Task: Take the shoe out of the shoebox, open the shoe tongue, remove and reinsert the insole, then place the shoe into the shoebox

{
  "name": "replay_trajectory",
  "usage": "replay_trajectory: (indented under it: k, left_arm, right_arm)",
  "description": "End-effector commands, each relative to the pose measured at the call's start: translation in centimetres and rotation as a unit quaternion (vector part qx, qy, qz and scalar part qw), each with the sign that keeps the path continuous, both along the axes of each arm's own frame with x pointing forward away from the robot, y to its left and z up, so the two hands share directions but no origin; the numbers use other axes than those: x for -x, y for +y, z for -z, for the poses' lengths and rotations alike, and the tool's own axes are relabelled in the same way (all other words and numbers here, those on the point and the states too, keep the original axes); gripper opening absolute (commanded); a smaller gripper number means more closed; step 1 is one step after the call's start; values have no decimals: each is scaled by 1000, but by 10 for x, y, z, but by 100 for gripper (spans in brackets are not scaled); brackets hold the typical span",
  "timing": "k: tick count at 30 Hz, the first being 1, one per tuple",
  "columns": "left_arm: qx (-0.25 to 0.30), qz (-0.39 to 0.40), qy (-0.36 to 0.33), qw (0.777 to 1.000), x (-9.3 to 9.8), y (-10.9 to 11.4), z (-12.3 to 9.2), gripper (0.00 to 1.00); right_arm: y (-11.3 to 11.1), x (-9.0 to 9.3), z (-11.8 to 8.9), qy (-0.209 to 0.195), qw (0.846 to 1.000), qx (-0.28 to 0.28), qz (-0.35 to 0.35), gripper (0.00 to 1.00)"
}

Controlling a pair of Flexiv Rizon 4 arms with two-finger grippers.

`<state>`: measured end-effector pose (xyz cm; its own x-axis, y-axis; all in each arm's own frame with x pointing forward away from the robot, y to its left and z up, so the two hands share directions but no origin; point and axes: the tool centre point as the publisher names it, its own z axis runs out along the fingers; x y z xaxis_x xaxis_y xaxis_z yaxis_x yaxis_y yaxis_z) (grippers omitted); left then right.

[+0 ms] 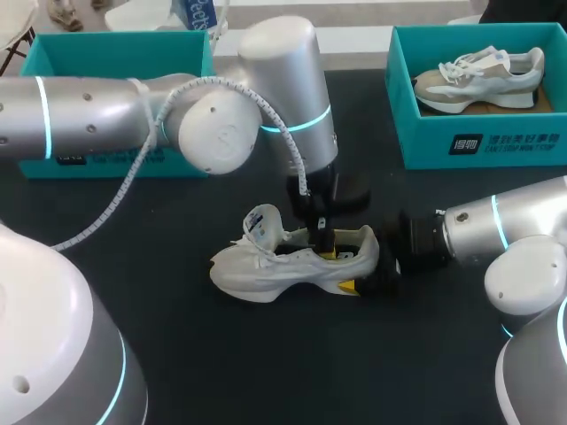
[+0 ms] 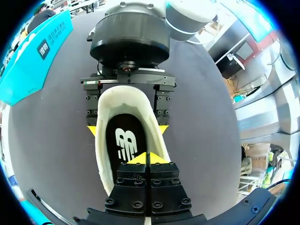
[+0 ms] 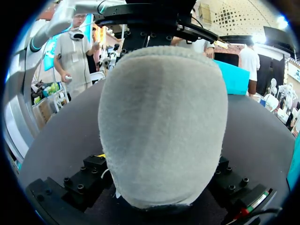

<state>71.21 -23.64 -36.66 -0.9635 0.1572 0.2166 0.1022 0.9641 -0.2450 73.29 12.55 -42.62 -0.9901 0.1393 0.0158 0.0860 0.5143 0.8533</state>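
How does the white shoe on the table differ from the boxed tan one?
The white shoe lies on the table, heel clamped in the right hand; the tan shoe sits in the shoebox, untouched. The white shoe's tongue is pulled up, the left hand at its opening; the tan shoe looks laced down. Both rest on their soles.

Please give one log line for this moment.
shoe: on table | right hand: shut on heel | left hand: shut, over insole | insole: inside shoe
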Motion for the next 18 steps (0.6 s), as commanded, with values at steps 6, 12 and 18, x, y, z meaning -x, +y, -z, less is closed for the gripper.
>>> replay_trajectory:
  k: [6, 12, 18]
  left_arm:
    - [-9, 1, -1, 1000, 3, -1, 17, 0]
    - [0, -1, 12, 1000, 7, 5, 20, 0]
    - [0, 2, 1, 1000, 9, 7, 23, 0]
  right_arm:
    - [7, 0, 8, 0, 1000, 1, 1, 0]
    - [7, 0, 8, 0, 1000, 1, 1, 0]
    - [7, 0, 8, 0, 1000, 1, 1, 0]
